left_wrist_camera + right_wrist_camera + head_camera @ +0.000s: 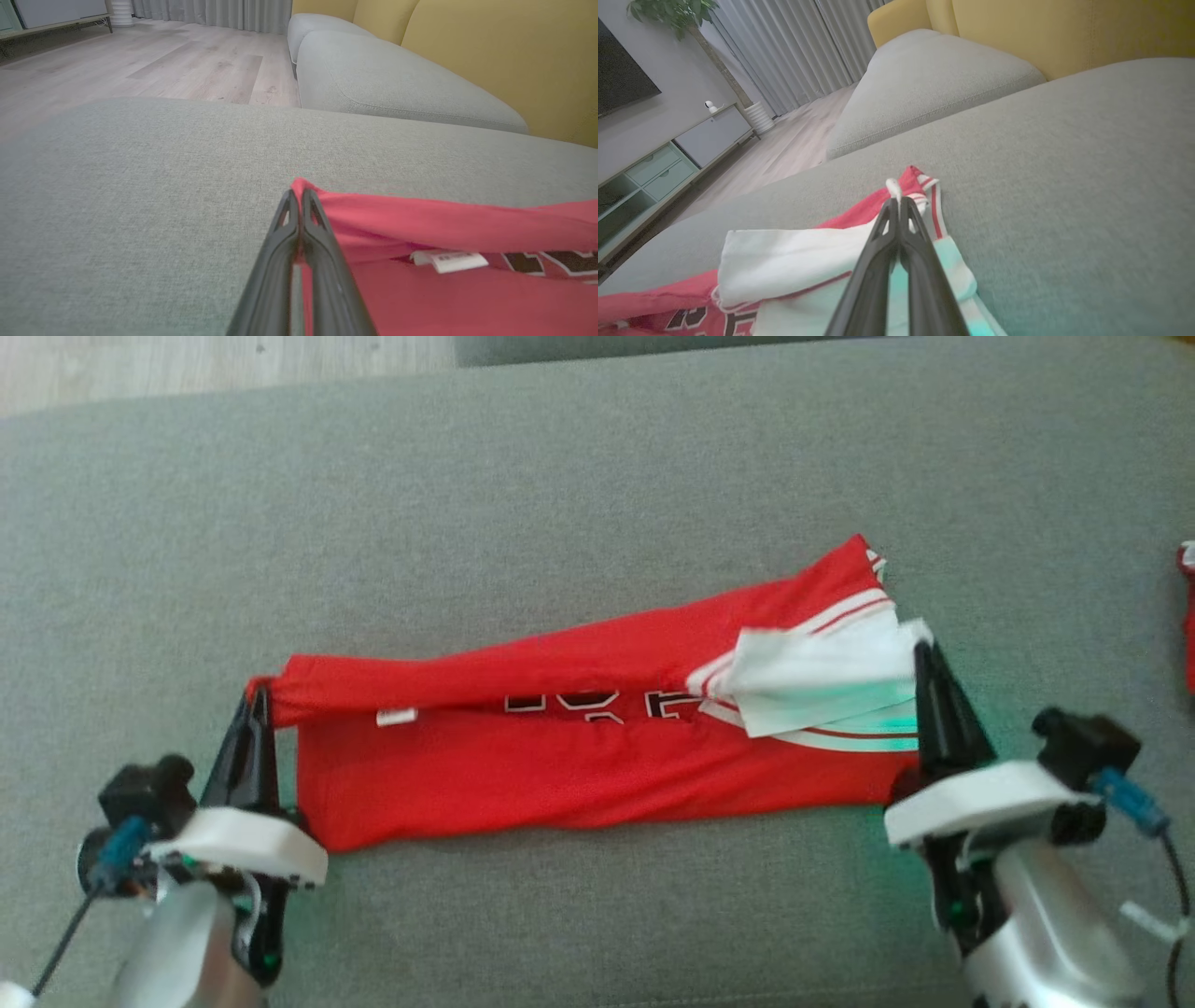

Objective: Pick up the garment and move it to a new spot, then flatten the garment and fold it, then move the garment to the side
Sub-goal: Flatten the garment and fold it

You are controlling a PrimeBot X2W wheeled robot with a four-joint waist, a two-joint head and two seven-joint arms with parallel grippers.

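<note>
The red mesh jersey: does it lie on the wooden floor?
No, the red mesh jersey lies on the grey fabric cushion.

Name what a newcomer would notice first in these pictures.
A bright red garment lies stretched across the grey cushion, in the middle. The left tool pinches its left end and the right tool its white-trimmed right end, both shut on the cloth.

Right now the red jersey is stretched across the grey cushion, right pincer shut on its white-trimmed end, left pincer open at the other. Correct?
No: the left pincer is shut on a corner of the jersey, as the left wrist view shows. The rest holds: jersey across the grey cushion, right pincer shut on its white-trimmed end.
</note>
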